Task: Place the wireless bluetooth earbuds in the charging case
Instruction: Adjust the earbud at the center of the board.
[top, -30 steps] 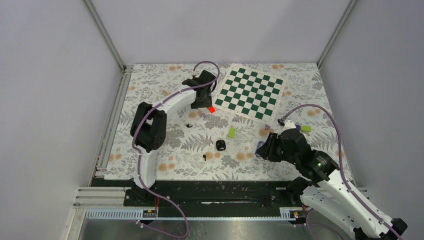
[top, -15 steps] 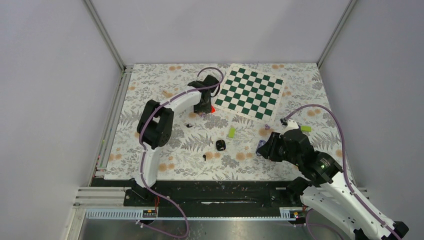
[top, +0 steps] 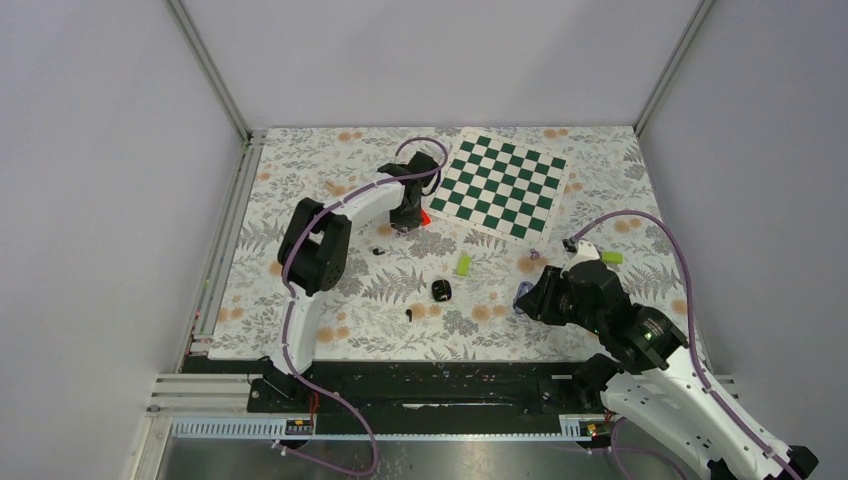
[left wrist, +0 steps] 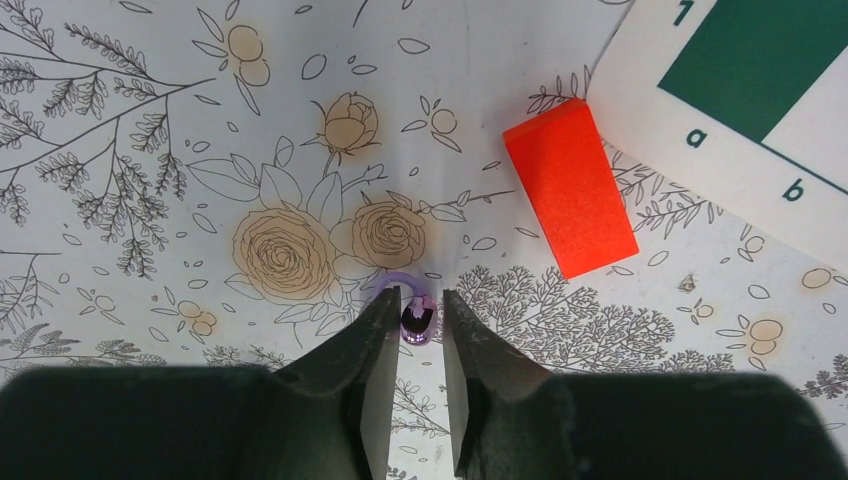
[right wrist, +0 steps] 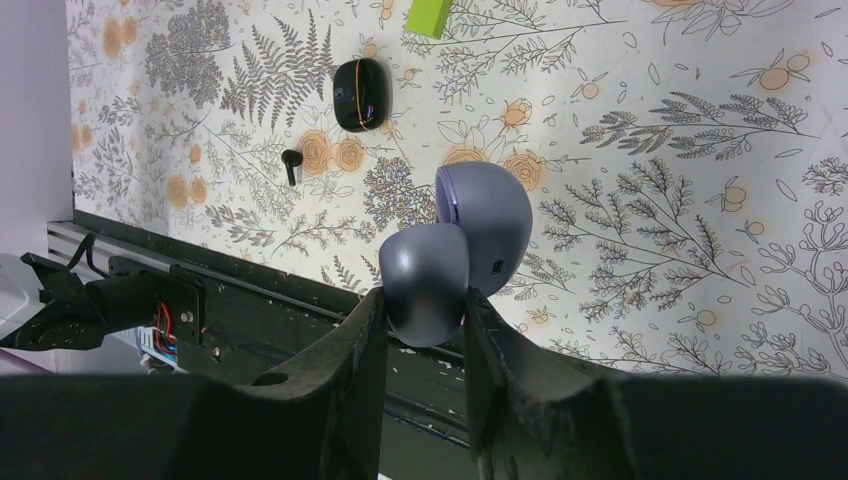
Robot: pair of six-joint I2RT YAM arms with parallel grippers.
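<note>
In the left wrist view a tiny glossy black-and-purple earbud [left wrist: 417, 320] lies on the floral mat. My left gripper [left wrist: 420, 297] straddles it, jaws narrowly apart with a sliver of gap on the right side. From above, that gripper [top: 405, 222] points down beside the red block [top: 424, 217]. My right gripper [right wrist: 420, 295] is shut on one half of the charging case [right wrist: 480, 215], a grey-purple clamshell hanging open just over the mat's near edge [top: 522, 293].
A closed glossy black pebble [top: 441, 290] and a black stemmed earbud [top: 409, 315] lie mid-mat, with another dark bit [top: 378, 250] further left. The red block [left wrist: 570, 188] sits right of my left fingers. Lime blocks [top: 463, 264] [top: 611, 257] and the chessboard [top: 500, 185] lie beyond.
My left gripper has dropped toward the mat next to the red block and its jaws have narrowed round the earbud. The right arm shifted slightly, still holding the case.
</note>
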